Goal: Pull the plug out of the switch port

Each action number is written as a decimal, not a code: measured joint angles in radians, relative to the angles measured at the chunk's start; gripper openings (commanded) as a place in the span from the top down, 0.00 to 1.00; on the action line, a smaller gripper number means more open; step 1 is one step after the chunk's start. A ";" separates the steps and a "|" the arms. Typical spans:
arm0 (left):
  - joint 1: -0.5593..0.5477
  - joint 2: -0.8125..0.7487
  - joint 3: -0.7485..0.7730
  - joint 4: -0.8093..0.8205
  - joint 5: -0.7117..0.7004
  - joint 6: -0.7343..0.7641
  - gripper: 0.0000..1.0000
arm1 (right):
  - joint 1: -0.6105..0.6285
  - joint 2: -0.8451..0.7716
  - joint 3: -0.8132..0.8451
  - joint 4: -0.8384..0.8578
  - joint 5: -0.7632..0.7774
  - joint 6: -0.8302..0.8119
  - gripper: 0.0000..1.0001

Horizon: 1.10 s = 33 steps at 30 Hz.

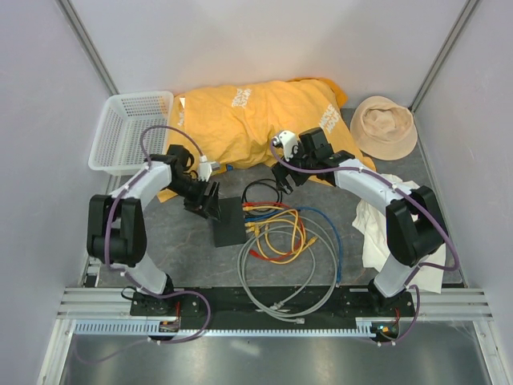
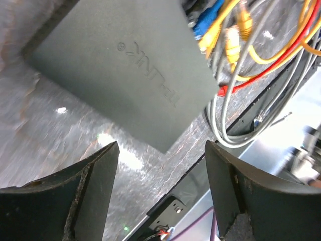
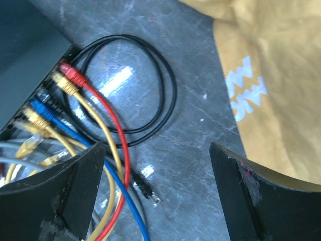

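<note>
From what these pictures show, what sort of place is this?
Probably a lab robot test booth: white partition walls, a left arm and right arm bolted to a rail, and a network switch with coloured cables.

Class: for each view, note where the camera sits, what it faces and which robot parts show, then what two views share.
Top external: above and behind the bases, looking down on the table; left arm and right arm show.
Left wrist: on the left arm, looking down at the black switch; the open left fingers frame the bottom.
Right wrist: on the right arm, facing the red plug and yellow cloth; the open right fingers show.
Shared: both wrist views show the switch and cables.
</note>
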 measured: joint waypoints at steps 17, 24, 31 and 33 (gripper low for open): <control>-0.339 -0.780 -0.685 0.366 -0.223 0.578 0.32 | -0.021 0.065 0.027 -0.053 -0.117 0.066 0.06; -0.426 -0.648 -0.675 0.554 -0.258 0.624 0.34 | -0.038 0.072 0.048 -0.026 -0.117 0.100 0.05; -0.426 -0.558 -0.624 0.650 -0.264 0.637 0.37 | -0.037 0.072 0.048 -0.011 -0.117 0.114 0.04; -0.408 -0.570 -0.594 0.638 -0.257 0.636 0.37 | -0.037 0.072 0.048 -0.016 -0.118 0.109 0.04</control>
